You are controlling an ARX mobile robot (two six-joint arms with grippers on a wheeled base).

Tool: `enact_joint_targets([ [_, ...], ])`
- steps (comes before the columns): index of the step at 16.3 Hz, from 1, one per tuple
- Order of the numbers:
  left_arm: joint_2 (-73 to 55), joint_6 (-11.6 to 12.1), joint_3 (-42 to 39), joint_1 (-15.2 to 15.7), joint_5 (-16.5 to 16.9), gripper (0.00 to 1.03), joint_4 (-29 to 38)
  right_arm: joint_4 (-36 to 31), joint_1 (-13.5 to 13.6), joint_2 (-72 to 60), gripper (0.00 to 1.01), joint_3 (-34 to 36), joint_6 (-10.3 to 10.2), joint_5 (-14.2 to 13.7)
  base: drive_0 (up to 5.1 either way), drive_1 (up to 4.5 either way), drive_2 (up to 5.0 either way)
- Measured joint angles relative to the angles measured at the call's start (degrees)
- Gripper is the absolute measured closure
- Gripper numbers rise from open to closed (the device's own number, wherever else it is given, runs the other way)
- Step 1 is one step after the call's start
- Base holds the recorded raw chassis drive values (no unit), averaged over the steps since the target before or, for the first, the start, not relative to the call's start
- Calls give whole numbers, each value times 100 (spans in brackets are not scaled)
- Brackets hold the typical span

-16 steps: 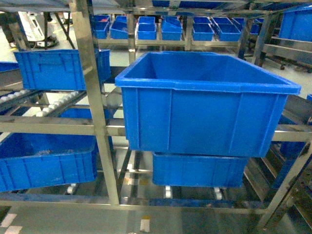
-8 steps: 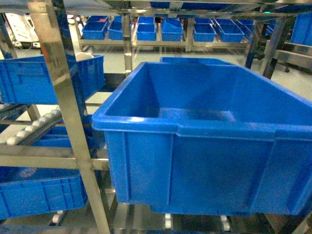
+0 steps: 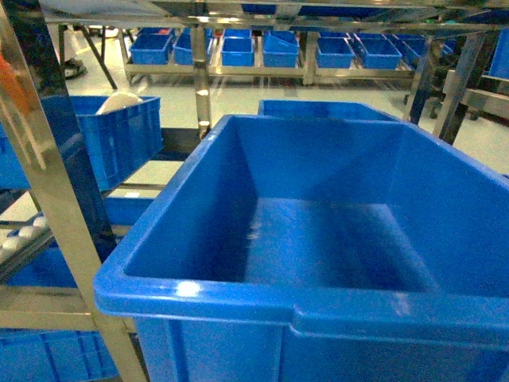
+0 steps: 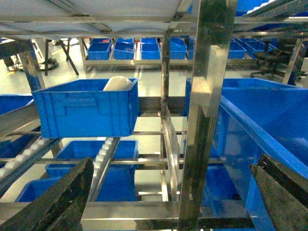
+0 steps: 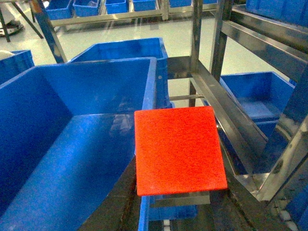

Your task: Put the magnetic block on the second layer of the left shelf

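Observation:
The magnetic block (image 5: pixel 178 149) shows as a bright red square face close to the right wrist camera. My right gripper (image 5: pixel 179 199) is shut on it, dark fingers on either side. It hangs over the right rim of the large deep blue bin (image 5: pixel 72 144) that sits on the left shelf second layer (image 3: pixel 318 223). My left gripper (image 4: pixel 171 195) is open with nothing in it, in front of a steel upright (image 4: pixel 202 110) left of that bin. Neither gripper shows in the head view.
A smaller blue bin (image 4: pixel 86 113) holding a white object sits on the roller rails (image 4: pixel 103 154) to the left. A second blue bin (image 3: pixel 326 107) stands behind the large one. Steel uprights (image 3: pixel 48 199) and rails (image 5: pixel 226 110) flank it; rows of small bins (image 3: pixel 238 48) line the back.
The head view has closed in on the large blue bin and now looks down into it. The left upright has slid toward the frame's left edge.

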State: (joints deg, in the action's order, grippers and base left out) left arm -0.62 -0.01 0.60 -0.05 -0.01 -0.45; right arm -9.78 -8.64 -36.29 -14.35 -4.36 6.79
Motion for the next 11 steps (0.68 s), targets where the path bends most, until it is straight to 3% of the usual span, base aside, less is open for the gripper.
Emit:
enact_joint_targets([
  [4,0,0,0,0,-2,5,26,63,52,-13,69,-17,-24,42,-485,260,260],
  [6,0,0,0,0,0,5,26,-356,610,-664,69,-284,-372,48,-485,260,260],
  [9,0,0,0,0,-2,5,26,-1453,1596,-2302,69,-761,-708,-387,0,0,0],
  [11,0,0,0,0,-2,5,26,-1408,2076,-3425,69,-1375,-951,-503,0,0,0],
])
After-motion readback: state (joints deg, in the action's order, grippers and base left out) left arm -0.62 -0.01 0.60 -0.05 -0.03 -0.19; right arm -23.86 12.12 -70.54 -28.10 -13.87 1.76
